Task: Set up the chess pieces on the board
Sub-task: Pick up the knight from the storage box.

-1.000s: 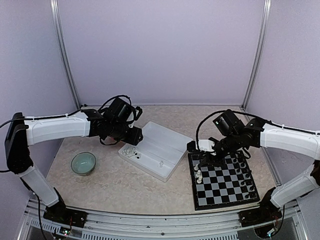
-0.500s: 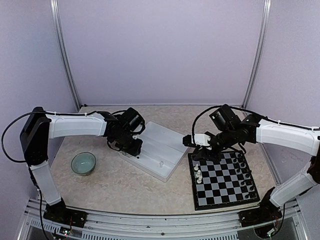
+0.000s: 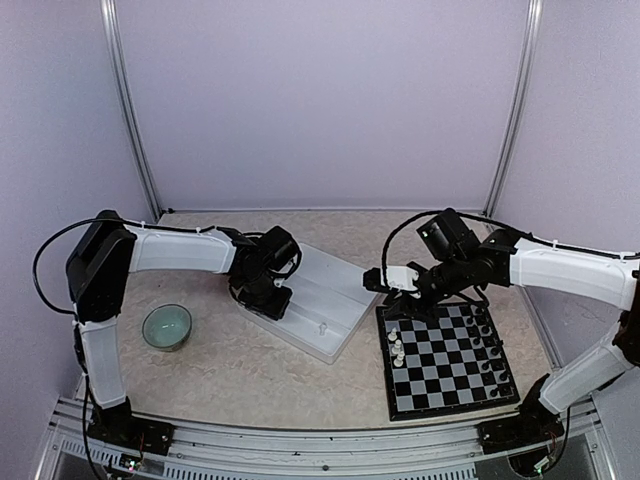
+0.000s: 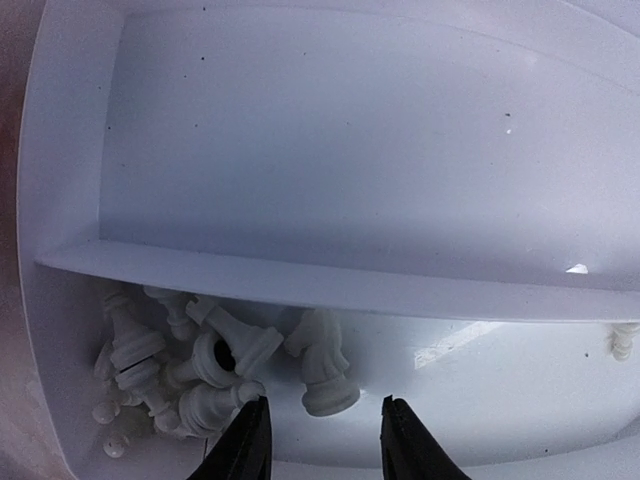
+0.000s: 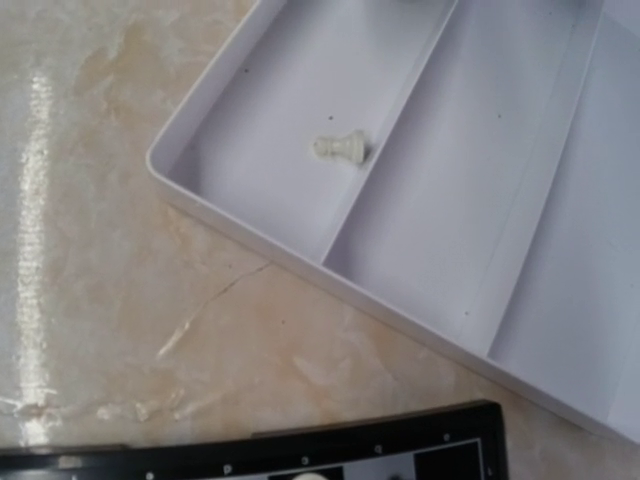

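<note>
One shift: left jaws now over chess pieces (image 4: 215,358) in tray (image 4: 62,180).

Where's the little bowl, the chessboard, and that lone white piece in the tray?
bowl (image 3: 166,327): top view, its inside.
chessboard (image 3: 446,363): top view, a bare middle square.
lone white piece (image 5: 340,147): right wrist view, its body.

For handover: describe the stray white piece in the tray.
Find the white divided plastic tray left of the checkered chessboard. In its nearest strip, one small white chess piece sits alone at the board end, far from the white heap.
</note>
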`<state>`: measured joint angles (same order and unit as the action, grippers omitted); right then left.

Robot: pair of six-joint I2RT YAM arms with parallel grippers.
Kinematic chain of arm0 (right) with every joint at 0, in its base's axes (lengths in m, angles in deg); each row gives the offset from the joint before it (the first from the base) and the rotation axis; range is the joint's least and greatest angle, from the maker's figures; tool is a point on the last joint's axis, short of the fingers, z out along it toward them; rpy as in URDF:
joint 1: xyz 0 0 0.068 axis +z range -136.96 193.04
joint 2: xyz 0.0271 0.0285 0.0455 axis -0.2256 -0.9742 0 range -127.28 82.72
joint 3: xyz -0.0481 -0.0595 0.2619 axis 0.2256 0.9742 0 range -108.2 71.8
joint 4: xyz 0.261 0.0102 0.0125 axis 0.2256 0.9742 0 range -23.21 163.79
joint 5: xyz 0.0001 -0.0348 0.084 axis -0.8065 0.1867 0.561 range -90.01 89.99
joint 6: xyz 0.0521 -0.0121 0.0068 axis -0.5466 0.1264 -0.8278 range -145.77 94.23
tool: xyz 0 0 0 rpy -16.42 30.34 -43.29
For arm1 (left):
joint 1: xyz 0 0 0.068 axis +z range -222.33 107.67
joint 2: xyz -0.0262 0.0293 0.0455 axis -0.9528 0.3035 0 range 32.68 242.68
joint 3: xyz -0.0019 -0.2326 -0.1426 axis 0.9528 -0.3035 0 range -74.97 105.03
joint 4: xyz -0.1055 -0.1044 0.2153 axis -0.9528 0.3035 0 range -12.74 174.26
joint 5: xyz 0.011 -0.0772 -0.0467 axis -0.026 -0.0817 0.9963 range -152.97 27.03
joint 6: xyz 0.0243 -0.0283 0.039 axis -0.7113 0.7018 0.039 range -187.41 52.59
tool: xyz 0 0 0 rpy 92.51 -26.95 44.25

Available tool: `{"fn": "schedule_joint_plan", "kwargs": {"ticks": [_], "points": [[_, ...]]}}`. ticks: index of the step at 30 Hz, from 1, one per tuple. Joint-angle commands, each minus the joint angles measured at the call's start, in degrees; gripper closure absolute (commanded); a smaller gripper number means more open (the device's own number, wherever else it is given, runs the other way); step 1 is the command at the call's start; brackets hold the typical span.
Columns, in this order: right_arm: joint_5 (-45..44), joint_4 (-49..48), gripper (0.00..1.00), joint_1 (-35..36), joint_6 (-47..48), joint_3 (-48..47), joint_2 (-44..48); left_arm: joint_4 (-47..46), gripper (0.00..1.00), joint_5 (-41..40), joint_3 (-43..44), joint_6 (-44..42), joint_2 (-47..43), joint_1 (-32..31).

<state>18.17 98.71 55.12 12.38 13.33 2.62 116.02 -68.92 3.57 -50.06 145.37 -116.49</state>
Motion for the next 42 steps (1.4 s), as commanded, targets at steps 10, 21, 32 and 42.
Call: {"fn": "schedule_joint_plan", "kwargs": {"ticks": [10,21,32,42], "points": [[1.05,-1.47,0.71,-0.25,0.15,0.48,-1.54,0.39,0.65,-0.32,2.93,-0.23,4.22,0.96],[1.41,-0.87,0.72,-0.30,-0.79,-1.37,-2.91,0.04,0.84,1.30,2.79,-2.28,3.91,0.94],[13.68,-1.92,0.75,-10.31,-18.05,-16.48,-10.01,-13.24,0.91,0.94,-6.56,-8.81,-14.58,-3.22],[41.35,12.07,0.65,-12.49,-23.81,-32.14,-22.62,-29.21,0.90,0.74,-14.64,-15.05,-27.33,-11.72]]}}
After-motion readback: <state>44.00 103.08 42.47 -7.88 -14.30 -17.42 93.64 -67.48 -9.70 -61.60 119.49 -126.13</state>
